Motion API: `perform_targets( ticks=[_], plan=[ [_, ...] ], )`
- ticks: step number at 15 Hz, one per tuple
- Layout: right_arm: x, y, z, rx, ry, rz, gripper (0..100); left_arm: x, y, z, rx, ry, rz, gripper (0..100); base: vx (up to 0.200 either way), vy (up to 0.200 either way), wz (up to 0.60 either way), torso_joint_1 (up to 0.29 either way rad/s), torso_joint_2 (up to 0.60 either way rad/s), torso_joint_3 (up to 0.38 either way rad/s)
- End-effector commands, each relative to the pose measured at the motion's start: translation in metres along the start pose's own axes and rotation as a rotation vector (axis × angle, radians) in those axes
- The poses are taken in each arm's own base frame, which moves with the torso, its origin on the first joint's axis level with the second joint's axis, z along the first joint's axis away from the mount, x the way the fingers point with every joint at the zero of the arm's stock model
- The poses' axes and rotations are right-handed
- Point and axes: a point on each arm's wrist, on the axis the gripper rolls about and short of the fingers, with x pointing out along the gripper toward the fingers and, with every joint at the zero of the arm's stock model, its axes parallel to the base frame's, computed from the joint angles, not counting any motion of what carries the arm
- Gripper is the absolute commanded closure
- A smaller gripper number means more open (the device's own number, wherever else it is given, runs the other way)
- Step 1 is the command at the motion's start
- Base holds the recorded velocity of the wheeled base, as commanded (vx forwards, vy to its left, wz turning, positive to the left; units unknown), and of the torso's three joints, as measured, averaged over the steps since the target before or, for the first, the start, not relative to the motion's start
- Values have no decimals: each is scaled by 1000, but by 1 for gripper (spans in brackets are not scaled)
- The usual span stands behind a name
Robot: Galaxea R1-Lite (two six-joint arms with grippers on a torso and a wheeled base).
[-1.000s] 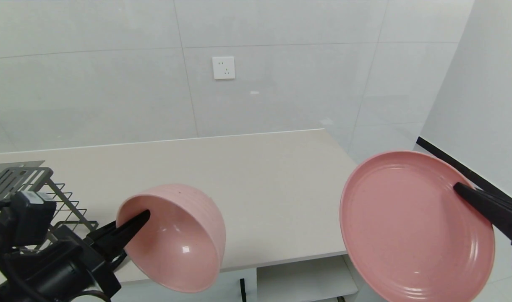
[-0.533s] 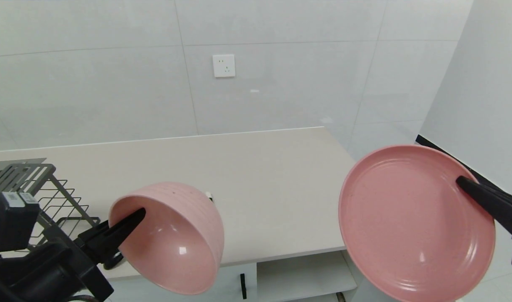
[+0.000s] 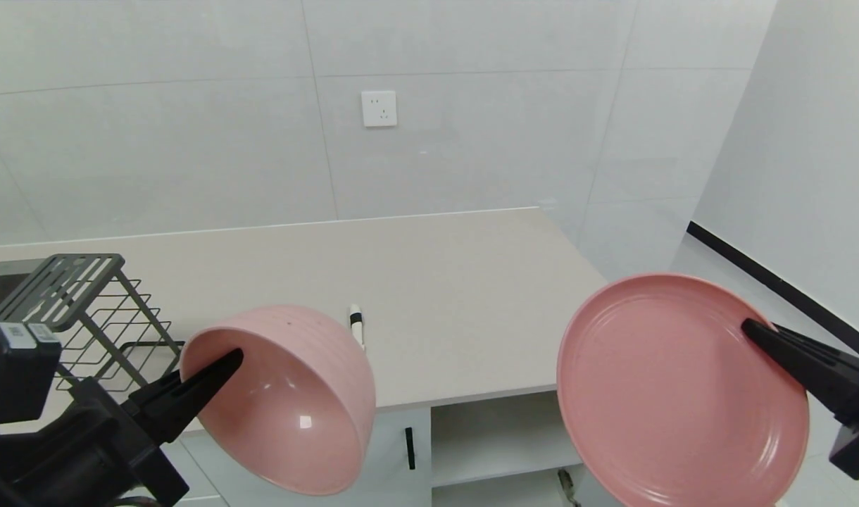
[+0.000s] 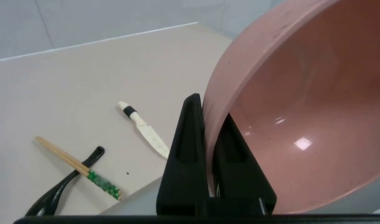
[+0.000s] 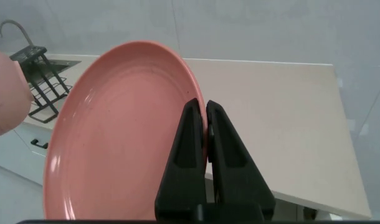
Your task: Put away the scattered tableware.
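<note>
My left gripper [image 3: 227,358] is shut on the rim of a pink bowl [image 3: 289,401], which hangs tilted on its side in front of the counter's front edge. In the left wrist view one finger sits inside the bowl [image 4: 302,106] and one outside, with the gripper [image 4: 209,115] clamped on the wall. My right gripper [image 3: 748,325] is shut on the edge of a pink plate [image 3: 669,394], held nearly upright off the counter's right end. The right wrist view shows the plate [image 5: 121,124] pinched in that gripper [image 5: 202,106]. A small knife [image 3: 357,322], chopsticks [image 4: 78,168] and a black utensil [image 4: 65,186] lie on the counter.
A dark wire dish rack [image 3: 77,296] stands at the counter's left end beside a sink faucet [image 5: 15,31]. The beige counter [image 3: 458,282] backs onto a tiled wall. Below its front edge are a cabinet door and open shelves [image 3: 493,436].
The head view has shifted: more of the rack, the cabinet front and the knife now show. Both grippers keep their hold; the plate sits slightly lower in the picture.
</note>
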Motion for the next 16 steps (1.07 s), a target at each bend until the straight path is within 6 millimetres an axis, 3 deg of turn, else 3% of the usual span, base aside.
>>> perform_targets(
  ticks=[1, 8, 16],
  plan=[
    [0, 0, -1, 2, 6, 2, 100, 0, 0, 0, 0, 3, 0, 100, -200, 0, 0, 22, 12, 2],
    [-2, 3, -6, 4, 28, 30, 100, -4, -1, 2, 1, -12, -13, 100, 0, 0, 0, -23, 53, 26],
    [-1, 3, -8, 8, 42, 27, 100, -3, -1, 0, -3, 5, -12, 100, 0, 0, 0, -243, 483, 236]
  ],
)
